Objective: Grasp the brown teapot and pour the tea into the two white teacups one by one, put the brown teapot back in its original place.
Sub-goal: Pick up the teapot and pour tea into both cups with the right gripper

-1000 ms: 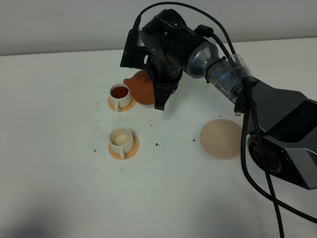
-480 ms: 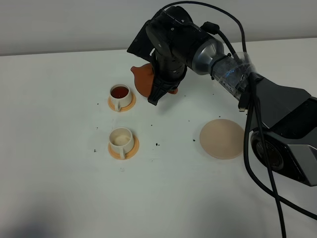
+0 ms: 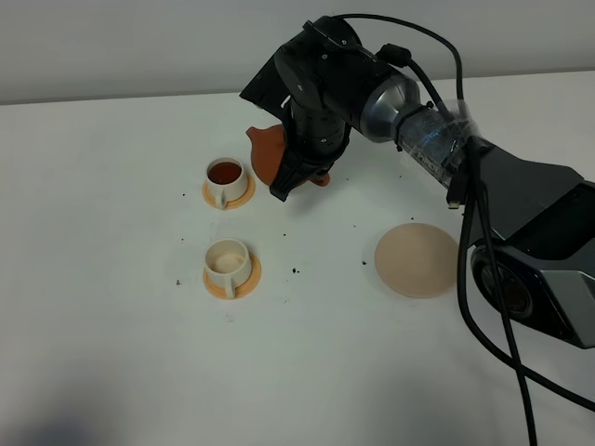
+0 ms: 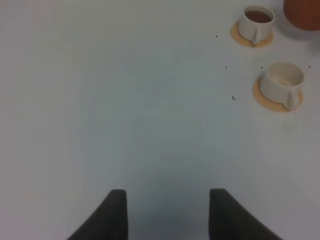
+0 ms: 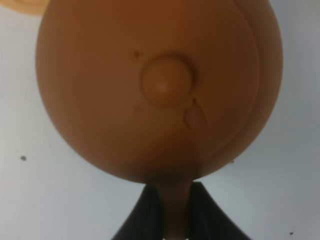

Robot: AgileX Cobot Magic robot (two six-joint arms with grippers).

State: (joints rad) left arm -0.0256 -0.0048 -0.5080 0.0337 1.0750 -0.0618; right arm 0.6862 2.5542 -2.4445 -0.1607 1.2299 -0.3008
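**White tabletop: teapot held in right claw, one cup unfilled**

White tabletop (image 3: 112, 353) under a pale wall carries all items. The right claw (image 5: 175, 215) is closed narrow on the loop handle of the round orange-brown clay teapot (image 5: 160, 90). The handle sits between both fingers and the lid knob faces the wrist camera, so the pot reads as near upright. Judged from the high view, the teapot hangs clear of the tabletop, toward the far middle of the work area.

Cup status: the far cream-white cylindrical cup (image 3: 225, 174) holds dark tea. The near cream-white cylindrical cup (image 3: 226, 259) shows a pale, empty interior. Each stands on a small orange disc (image 3: 246, 277).

Governing relation, high view: the near cup lies between 6 and 7 o'clock of the teapot, apart from it. The far cup lies at 8 o'clock, just beside it. The spout points to about 10 o'clock, so the spout-to-handle axis runs 10 to 4 and aims away from the near cup. Judgement: the next pour calls for carrying the pot toward 6–7 o'clock and swinging the spout over the near cup.

The flat round pale beige coaster (image 3: 416, 259) lies bare at 4 o'clock of the teapot, well apart.

The left claw (image 4: 167, 215) stands wide, holding nothing, well apart from both cups. The right arm is the one placed for the move.
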